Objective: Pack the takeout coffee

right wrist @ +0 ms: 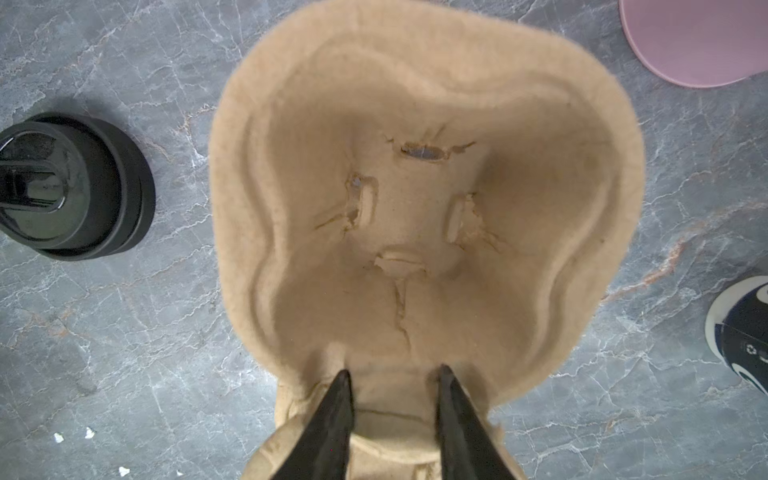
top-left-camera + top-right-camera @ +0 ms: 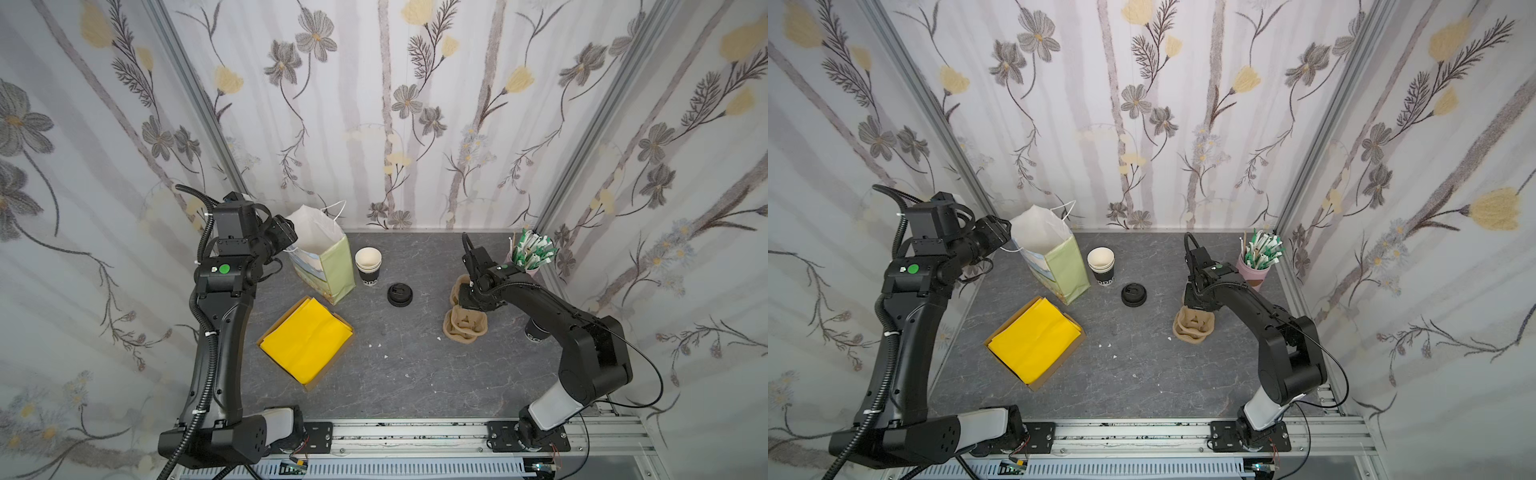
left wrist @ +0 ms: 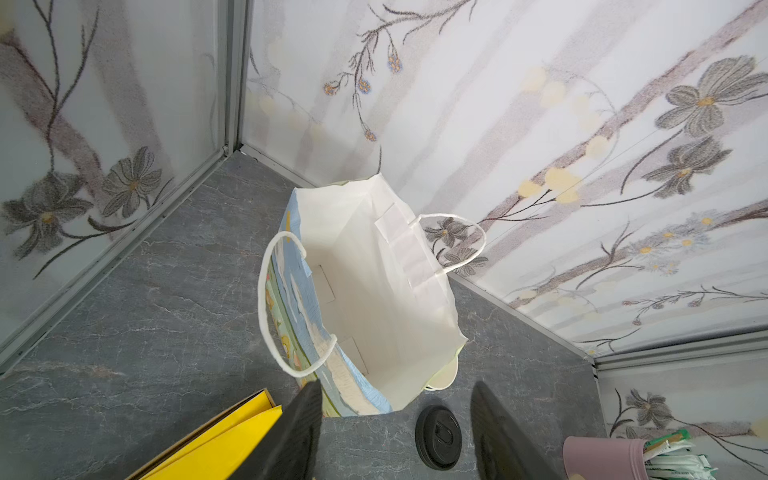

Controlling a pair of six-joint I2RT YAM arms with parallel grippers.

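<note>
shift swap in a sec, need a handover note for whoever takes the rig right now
Grippers: left gripper open, empty, beside the paper bag; right gripper opening to release a cup carrier, held above a second carrier.
Things: coffee cup stands under the right arm, top hidden; black lid loose mid-table.
Done: bag open, looks empty.
Left, likely: lid on cup if bare, cup into carrier, into bag.

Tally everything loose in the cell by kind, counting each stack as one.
paper bag: 1
cup stack: 1
lone black cup: 1
black lid, maybe stacked: 1
pulp cup carrier: 2, second one raised
pink cup of sticks: 1
box of yellow paper: 1
Total: 8
</note>
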